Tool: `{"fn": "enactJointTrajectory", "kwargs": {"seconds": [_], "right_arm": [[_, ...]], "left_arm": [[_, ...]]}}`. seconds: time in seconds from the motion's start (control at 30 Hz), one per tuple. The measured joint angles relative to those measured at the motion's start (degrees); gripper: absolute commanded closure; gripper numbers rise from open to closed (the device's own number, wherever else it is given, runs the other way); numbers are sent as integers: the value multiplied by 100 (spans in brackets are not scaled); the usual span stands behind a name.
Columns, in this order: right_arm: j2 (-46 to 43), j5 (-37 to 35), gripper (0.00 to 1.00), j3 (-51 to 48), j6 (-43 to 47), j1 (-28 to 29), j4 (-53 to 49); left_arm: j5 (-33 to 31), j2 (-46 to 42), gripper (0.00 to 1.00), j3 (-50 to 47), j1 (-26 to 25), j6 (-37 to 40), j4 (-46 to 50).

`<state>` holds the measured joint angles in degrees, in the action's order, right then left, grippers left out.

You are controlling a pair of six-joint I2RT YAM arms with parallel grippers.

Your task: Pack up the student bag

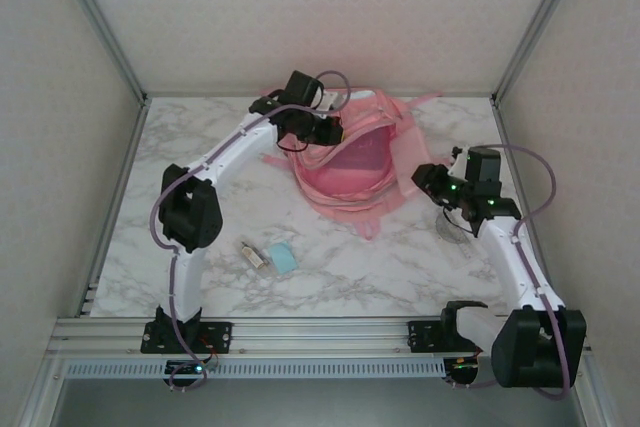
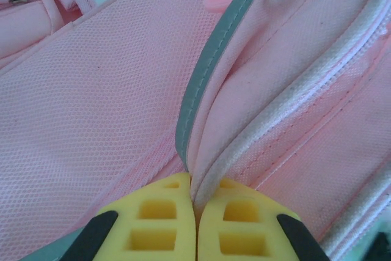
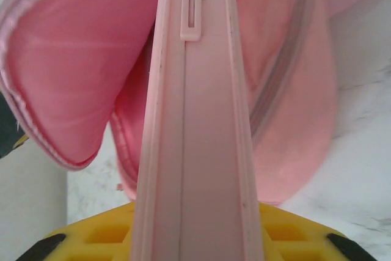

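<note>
My left gripper (image 2: 194, 191) is clenched on a seam fold of the big pink fabric backpack (image 1: 355, 162), lying mid-table toward the back. My right gripper (image 1: 430, 179) grasps a stiff pink plastic piece of it.

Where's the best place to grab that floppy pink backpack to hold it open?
The opening rim of the backpack, from the left arm's side: its fabric folds there into a thin ridge, easy to pinch, as the left gripper does.
</note>
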<state>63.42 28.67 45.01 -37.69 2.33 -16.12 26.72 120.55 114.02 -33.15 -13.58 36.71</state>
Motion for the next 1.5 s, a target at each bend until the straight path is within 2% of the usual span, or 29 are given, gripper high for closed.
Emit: {"fn": "enactJointTrajectory", "kwargs": {"seconds": [0.13,0.33,0.63,0.77,0.83,1.0,1.1,1.33,1.37,1.43,1.5], "right_arm": [[483,326,86,-199,-409,424,787],[1576,450,86,-184,-918,1036,1923],[3663,549,84,1032,-1519,1547,3414],[4328,529,79,1613,-1759,1626,3650],[4470,496,70,1786,-1832,1635,3641],[4465,177,33,2050,-1770,1650,3049],[4262,-83,18,2022,-1502,1641,2446],[2942,-979,13,2024,-282,1641,568],[2708,-1180,12,2024,-66,1641,262],[2341,-1683,1,2022,299,1641,-280],[2015,-2396,1,1985,597,1635,-826]], "left_arm": [[435,-4,100,-26,7,-660,-256],[691,-144,100,-251,-50,-1250,-538],[708,-560,100,-595,-48,-1491,-730],[702,-673,100,-782,-48,-1561,-839],[675,-702,100,-837,-48,-1582,-863],[605,-774,100,-927,13,-1707,-1023],[603,-798,100,-1010,76,-1834,-1165],[614,-798,100,-1064,177,-2052,-1408],[612,-798,100,-1064,188,-2055,-1421],[608,-798,100,-1067,205,-2052,-1421],[605,-798,100,-1104,214,-2052,-1460]]}}
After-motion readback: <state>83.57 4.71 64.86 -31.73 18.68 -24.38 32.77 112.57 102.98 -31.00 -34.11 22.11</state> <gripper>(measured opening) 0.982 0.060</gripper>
